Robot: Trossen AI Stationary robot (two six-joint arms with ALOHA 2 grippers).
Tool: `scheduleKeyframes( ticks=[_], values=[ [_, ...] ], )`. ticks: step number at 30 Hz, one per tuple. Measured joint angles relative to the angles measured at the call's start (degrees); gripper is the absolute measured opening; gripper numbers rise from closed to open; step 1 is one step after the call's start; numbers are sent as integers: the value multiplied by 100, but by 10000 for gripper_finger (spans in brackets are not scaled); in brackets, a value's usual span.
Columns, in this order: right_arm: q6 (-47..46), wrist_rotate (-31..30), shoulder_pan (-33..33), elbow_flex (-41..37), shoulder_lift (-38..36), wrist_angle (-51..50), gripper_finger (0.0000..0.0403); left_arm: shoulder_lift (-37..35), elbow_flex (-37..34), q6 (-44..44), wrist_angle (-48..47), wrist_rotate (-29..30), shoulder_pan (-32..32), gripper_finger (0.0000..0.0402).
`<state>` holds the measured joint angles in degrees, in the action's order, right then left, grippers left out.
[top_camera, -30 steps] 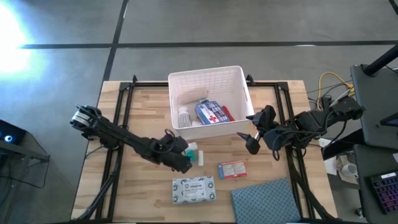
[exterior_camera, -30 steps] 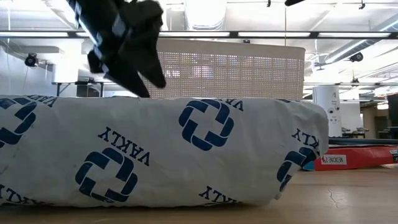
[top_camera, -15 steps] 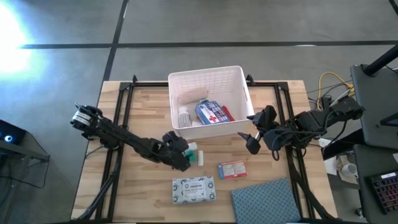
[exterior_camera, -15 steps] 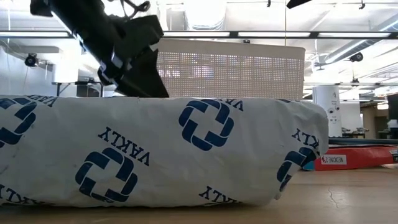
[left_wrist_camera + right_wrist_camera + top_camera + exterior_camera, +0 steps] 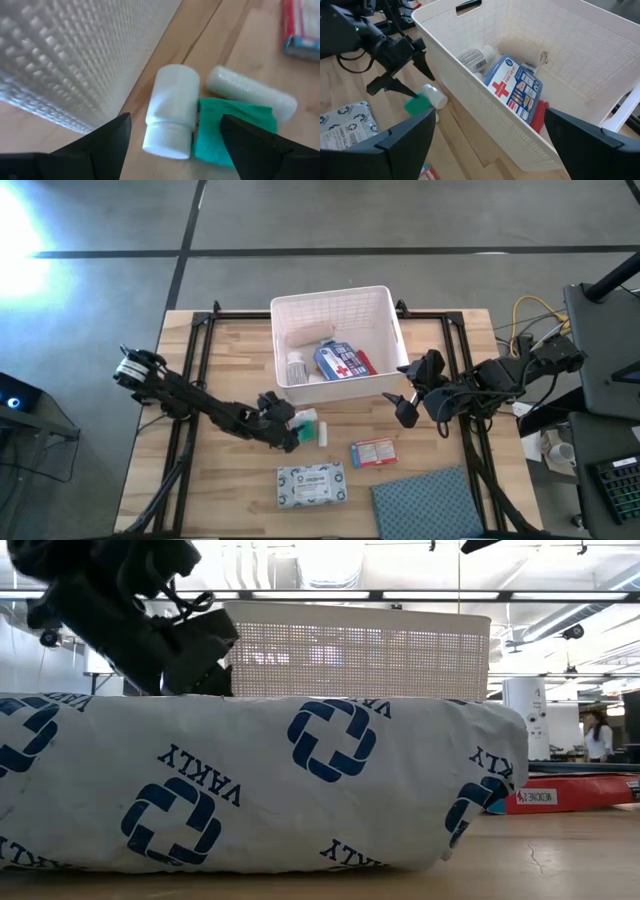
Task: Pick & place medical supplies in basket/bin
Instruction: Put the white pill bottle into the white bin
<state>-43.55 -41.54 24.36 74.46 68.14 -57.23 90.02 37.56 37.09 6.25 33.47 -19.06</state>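
Left wrist view: parted fingers (image 5: 110,140) flank white bottle (image 5: 171,110).

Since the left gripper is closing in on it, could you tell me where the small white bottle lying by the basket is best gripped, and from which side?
Probably across its round body. The white bottle lies on its side beside the basket, with a green item against one flank, so the open left gripper would best come from above, fingers straddling the body. The green item leaves little room for that finger.
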Motion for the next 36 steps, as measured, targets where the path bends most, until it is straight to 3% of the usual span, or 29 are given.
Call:
scheduleKeyframes(
  ticks=[4, 14, 26, 30, 36],
  values=[
    [-90, 0, 0, 0, 0, 0, 363, 4, -329, -54, 898, 57, 75, 285],
    [-569, 0, -4, 0, 0, -273, 363, 520, -413, -32, 1078, 324, 193, 285],
    [-1199, -4, -45, 0, 0, -605, 363, 869, -65, -258, 996, 62, 185, 281],
    [-1197, -36, -44, 0, 0, -606, 363, 883, -148, -235, 912, -94, 185, 255],
    [-1187, -50, -76, 0, 0, -737, 363, 883, -119, -222, 875, -234, 180, 183]
  ],
)
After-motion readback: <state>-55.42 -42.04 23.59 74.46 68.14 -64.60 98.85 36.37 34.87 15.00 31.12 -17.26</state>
